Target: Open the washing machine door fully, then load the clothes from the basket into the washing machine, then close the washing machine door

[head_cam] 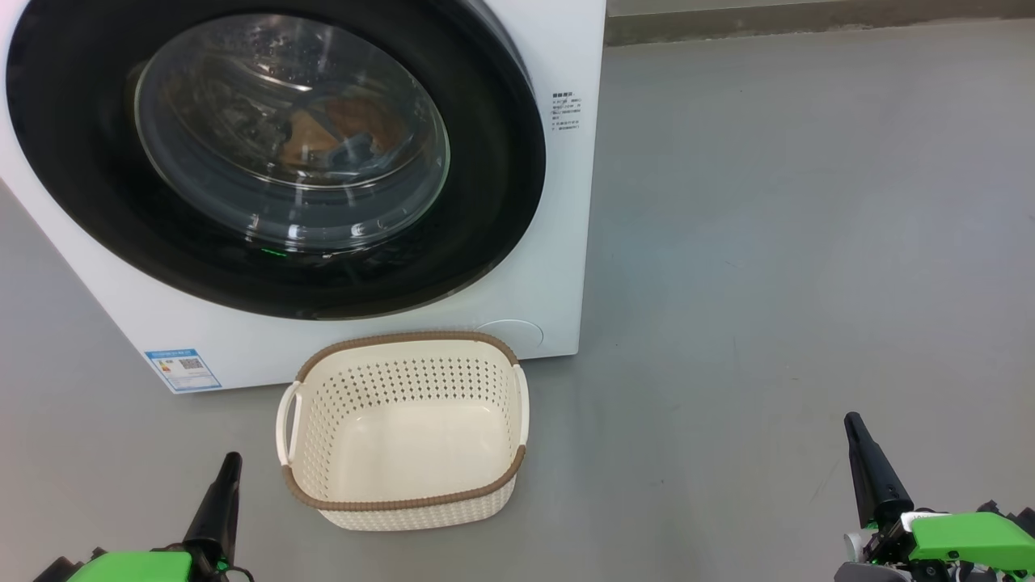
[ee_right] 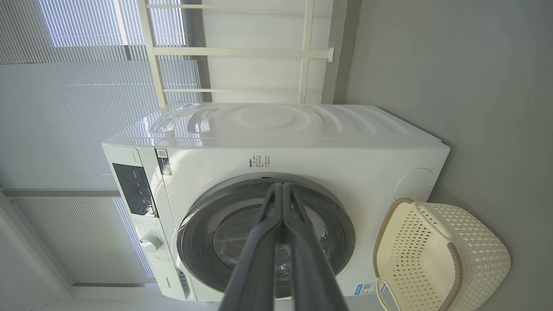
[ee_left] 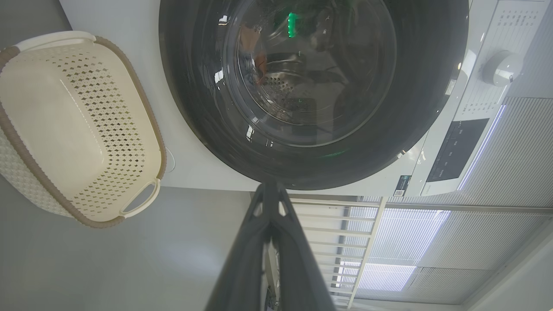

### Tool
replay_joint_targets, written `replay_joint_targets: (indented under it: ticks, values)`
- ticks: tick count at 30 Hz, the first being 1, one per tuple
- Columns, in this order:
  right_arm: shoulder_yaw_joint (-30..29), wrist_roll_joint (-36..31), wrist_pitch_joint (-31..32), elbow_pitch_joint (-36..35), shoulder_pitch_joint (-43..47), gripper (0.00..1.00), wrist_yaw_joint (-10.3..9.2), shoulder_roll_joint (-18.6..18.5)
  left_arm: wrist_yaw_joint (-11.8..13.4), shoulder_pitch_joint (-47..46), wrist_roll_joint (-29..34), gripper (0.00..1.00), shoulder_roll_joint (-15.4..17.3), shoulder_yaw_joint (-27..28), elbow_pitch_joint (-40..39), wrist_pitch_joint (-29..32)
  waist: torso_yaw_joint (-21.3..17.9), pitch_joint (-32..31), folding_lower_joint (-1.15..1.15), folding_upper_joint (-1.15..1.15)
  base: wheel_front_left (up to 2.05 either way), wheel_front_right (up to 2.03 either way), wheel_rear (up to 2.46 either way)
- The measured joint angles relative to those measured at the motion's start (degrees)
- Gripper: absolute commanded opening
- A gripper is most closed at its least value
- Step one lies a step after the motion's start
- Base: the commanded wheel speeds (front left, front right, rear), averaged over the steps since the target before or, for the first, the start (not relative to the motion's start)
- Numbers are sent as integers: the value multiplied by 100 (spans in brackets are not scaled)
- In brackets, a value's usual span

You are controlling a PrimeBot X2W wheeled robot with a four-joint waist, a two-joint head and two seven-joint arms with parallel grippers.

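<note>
Smooth grey floor (head_cam: 768, 242) here. The white washer (head_cam: 566, 242) stands on it at the back left. The cream basket (head_cam: 420, 517) sits upright just in front, below the washer's lower right corner.

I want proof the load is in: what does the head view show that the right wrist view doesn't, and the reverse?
Head view's own: clothes behind the glass of the shut washing machine door, and the shut left gripper. Right wrist view's own: the control panel, dial, the machine's top and window blinds. Shared: the washing machine, its door, the empty basket, the blue label, the shut right gripper.
</note>
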Motion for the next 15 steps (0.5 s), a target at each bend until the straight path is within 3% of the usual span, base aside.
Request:
replay_joint_targets:
  ticks: [15]
  values:
    - [1,0,0,0,0,0,0,0,0,-1,1,0,-1,3,1,5,0,0,0,0,0,0,0]
